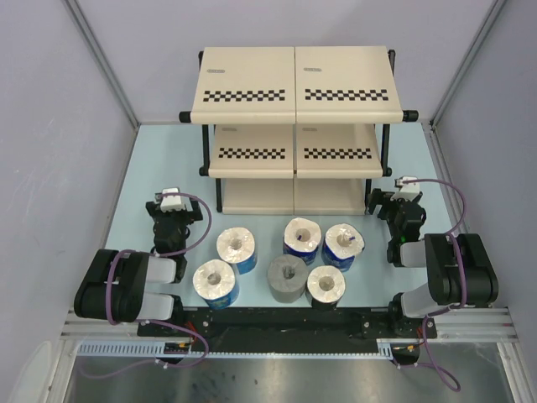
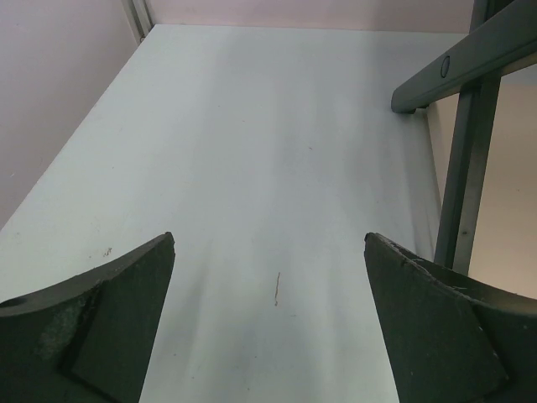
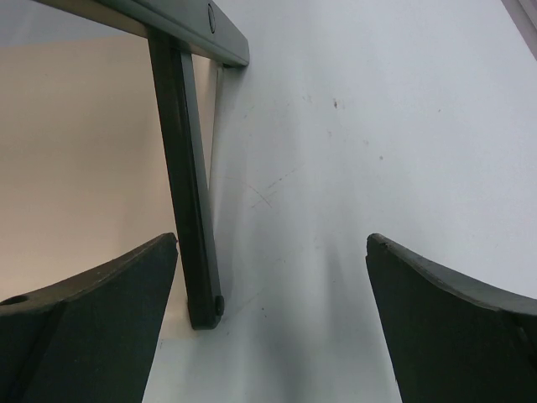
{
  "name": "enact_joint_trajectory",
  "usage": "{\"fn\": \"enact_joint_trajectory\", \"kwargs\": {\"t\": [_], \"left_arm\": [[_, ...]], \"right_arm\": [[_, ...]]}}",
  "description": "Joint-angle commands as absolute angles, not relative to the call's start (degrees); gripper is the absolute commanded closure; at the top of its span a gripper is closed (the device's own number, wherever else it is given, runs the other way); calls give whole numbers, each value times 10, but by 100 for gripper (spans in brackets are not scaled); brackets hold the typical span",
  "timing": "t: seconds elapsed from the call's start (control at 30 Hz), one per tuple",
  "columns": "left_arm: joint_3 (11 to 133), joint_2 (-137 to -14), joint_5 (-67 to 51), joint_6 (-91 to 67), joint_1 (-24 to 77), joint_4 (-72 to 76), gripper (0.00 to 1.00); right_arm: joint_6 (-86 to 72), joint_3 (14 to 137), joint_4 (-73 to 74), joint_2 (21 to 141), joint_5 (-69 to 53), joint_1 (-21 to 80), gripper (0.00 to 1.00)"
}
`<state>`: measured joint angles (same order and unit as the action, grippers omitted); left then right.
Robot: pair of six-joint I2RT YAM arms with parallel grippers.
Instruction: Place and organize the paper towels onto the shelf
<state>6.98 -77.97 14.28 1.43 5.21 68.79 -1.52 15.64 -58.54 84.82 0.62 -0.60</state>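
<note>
**Fingers.** Left fingers (image 2: 117,311) are spread wide and empty. Bare bench (image 2: 252,126) lies ahead of them, and the shelf's black leg (image 2: 461,185) stands at their 2 o'clock. Right fingers (image 3: 101,311) are likewise released and hold nothing; the opposite leg is at their 11 o'clock.

**Overhead.** All six paper towels (image 1: 287,277) stand on end in a tight cluster on the bench, at 6 o'clock of the shelf (image 1: 294,84). Several of them touch. The left fingers sit at 9 o'clock of the cluster and the right at 3 o'clock, both clear of every roll. The top and middle boards carry nothing. The bottom board is mostly hidden.

**Step, as I judge it.** The first pick has not begun.

**Next move.**
- Turn the left fingers toward the blue-wrapped roll (image 1: 237,249) at their 4 o'clock.
- Straddle its width and close gently, since the paper will likely crush.
- Lift straight up so the touching neighbours stay put.
- Aim for the top board first; the lower tiers look tight for the wrist.
</note>
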Motion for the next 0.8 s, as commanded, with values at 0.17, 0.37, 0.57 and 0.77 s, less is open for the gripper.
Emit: {"fn": "enact_joint_trajectory", "kwargs": {"t": [0.17, 0.37, 0.57, 0.77], "left_arm": [[86, -770, 131, 9, 50, 702, 0], [80, -765, 141, 10, 54, 717, 0], [147, -616, 264, -39, 72, 469, 0], [214, -524, 215, -155, 84, 263, 0]], "right_arm": [[-16, 162, -599, 846, 5, -11, 0], [-39, 163, -521, 751, 89, -3, 0], [-103, 163, -391, 601, 182, -2, 0], [-252, 216, -174, 503, 287, -2, 0]]}}
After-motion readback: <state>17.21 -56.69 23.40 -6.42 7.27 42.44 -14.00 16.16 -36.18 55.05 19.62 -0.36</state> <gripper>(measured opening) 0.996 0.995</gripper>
